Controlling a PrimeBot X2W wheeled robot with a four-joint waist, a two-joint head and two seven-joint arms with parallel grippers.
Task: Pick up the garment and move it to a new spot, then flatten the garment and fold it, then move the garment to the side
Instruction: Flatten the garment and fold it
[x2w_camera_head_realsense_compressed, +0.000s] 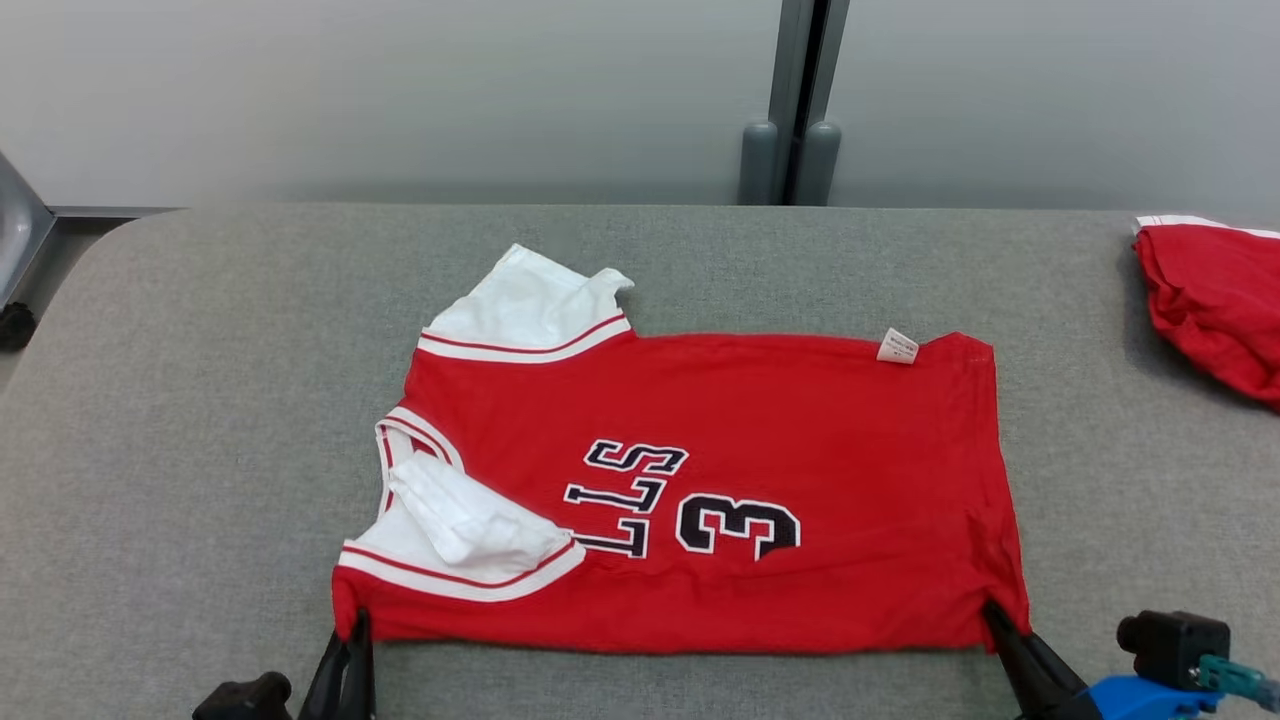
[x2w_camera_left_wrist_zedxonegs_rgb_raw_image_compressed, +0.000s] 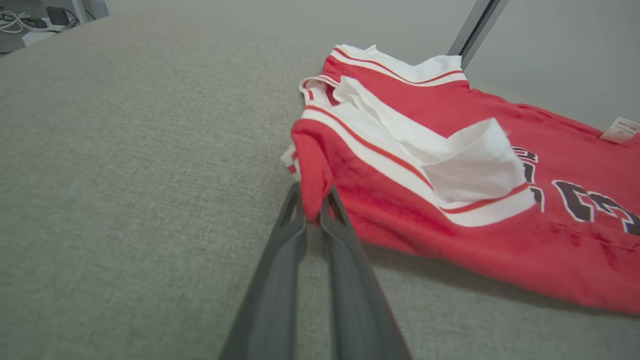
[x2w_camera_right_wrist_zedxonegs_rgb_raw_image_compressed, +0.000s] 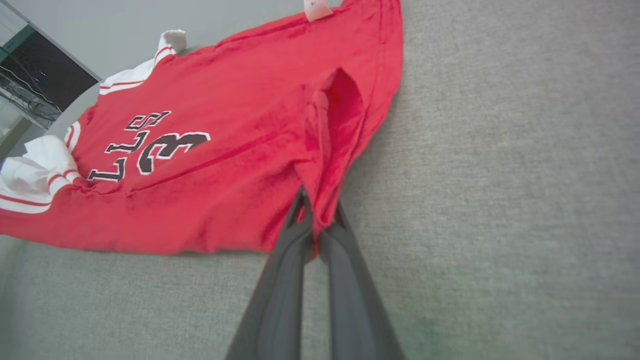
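Observation:
The garment (x2w_camera_head_realsense_compressed: 760, 440) is a red jersey with white sleeves and black lettering, lying spread on the grey table, collar end to the left. My left gripper (x2w_camera_head_realsense_compressed: 355, 625) is shut on its near left corner; in the left wrist view the red fabric (x2w_camera_left_wrist_zedxonegs_rgb_raw_image_compressed: 312, 180) bunches between the dark fingers (x2w_camera_left_wrist_zedxonegs_rgb_raw_image_compressed: 285, 235). My right gripper (x2w_camera_head_realsense_compressed: 995, 615) is shut on the near right corner. In the right wrist view, that corner of the garment (x2w_camera_right_wrist_zedxonegs_rgb_raw_image_compressed: 330, 150) is drawn up into a peak at the fingertips (x2w_camera_right_wrist_zedxonegs_rgb_raw_image_compressed: 312, 225). One white sleeve (x2w_camera_head_realsense_compressed: 470, 520) lies folded over the chest.
A second red garment (x2w_camera_head_realsense_compressed: 1215, 300) sits heaped at the table's right edge. The grey padded table (x2w_camera_head_realsense_compressed: 200, 420) reaches to a pale wall with a dark upright post (x2w_camera_head_realsense_compressed: 795, 100). Bare table lies left of and behind the jersey.

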